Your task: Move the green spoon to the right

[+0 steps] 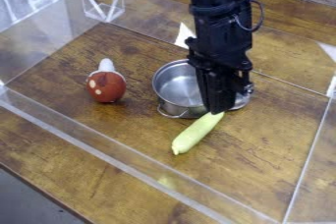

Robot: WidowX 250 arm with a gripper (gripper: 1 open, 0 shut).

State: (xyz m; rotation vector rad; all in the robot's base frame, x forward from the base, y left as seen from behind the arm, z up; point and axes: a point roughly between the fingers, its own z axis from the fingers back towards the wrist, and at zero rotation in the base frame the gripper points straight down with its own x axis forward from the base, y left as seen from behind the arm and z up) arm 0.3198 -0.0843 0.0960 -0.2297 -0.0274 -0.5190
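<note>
The green spoon (pixel 195 136), a slim pale yellow-green piece, lies slanted on the wooden table just in front of the steel pot. My gripper (pixel 214 108) points steeply down over the spoon's upper right end. Its dark fingers are drawn close together around that tip, while the spoon's lower left end rests on the wood. The contact point itself is partly hidden by the fingers.
The shiny steel pot (pixel 178 83) stands directly left of and behind the gripper. A round red-and-white toy (pixel 105 85) sits further left. Clear plastic walls (pixel 132 159) fence in the table, and bare wood (pixel 269 144) stretches to the right of the spoon.
</note>
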